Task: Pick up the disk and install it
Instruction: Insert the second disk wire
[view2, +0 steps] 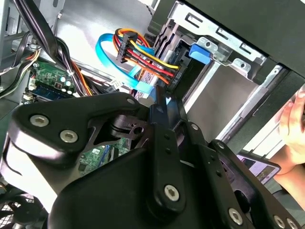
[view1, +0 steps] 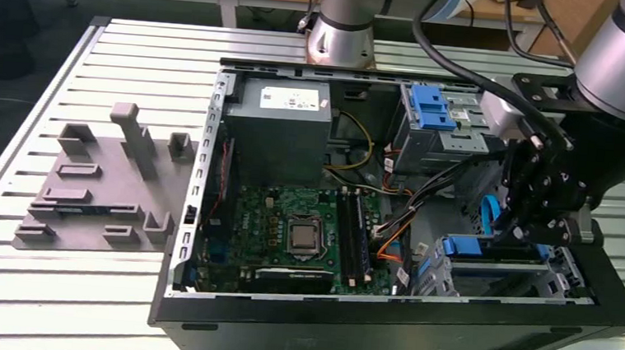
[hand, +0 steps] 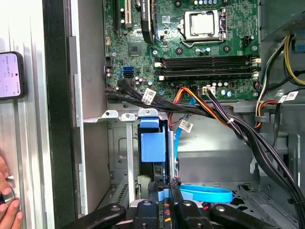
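Disk going into the lower drive bay, cable snag is the main risk

Gripper point(view1: 537, 228) sits low at the right of the exterior view, inside the open PC case point(view1: 391, 317). In the first wrist view the fingers point(hand: 151, 190) are nearly closed, at the edge of the disk point(hand: 153, 143), which stands edge-on by its blue bracket at lower centre, in the slot of the drive cage point(hand: 119, 143). Seating depth: can't tell. Risks as I see them: the light blue SATA cable point(hand: 205, 193) and the black cable bundle point(hand: 257, 138) lie just beside the slot and could get trapped or dragged; a slight tilt could jam the bracket on the cage rails. A person's hand point(hand: 7, 205) rests at the lower left edge, near the case.
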Tool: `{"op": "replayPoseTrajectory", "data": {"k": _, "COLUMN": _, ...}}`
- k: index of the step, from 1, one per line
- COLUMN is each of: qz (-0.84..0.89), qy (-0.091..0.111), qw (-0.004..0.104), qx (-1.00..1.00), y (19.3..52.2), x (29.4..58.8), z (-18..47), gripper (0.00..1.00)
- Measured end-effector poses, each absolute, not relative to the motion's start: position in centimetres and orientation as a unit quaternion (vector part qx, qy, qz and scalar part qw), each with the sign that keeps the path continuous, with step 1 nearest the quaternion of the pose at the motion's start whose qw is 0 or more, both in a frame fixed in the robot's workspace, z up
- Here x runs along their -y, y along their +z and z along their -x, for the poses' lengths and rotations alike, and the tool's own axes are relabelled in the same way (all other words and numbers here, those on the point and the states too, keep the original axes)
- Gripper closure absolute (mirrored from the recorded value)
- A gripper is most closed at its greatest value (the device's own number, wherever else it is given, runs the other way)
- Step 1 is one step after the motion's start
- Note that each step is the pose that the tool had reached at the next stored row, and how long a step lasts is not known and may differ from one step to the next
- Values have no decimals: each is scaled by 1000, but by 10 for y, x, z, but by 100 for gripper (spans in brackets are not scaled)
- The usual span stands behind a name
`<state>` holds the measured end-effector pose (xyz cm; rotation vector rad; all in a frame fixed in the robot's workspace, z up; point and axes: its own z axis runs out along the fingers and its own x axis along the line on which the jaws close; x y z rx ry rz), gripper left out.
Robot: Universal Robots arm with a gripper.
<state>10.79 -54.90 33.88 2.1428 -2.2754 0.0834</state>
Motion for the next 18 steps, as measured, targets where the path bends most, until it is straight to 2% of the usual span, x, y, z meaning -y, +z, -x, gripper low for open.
{"op": "replayPoseTrajectory", "data": {"k": 7, "qz": -685, "qy": 27, "qw": 7, "qx": 728, "y": 342, "x": 549, "z": -108, "gripper": 78}}
{"op": "replayPoseTrajectory", "data": {"k": 9, "qz": -685, "qy": 27, "qw": 7, "qx": 728, "y": 342, "x": 549, "z": -108, "gripper": 89}}
{"op": "replayPoseTrajectory", "data": {"k": 18, "qz": -685, "qy": 27, "qw": 7, "qx": 728, "y": 342, "x": 549, "z": -108, "gripper": 89}}
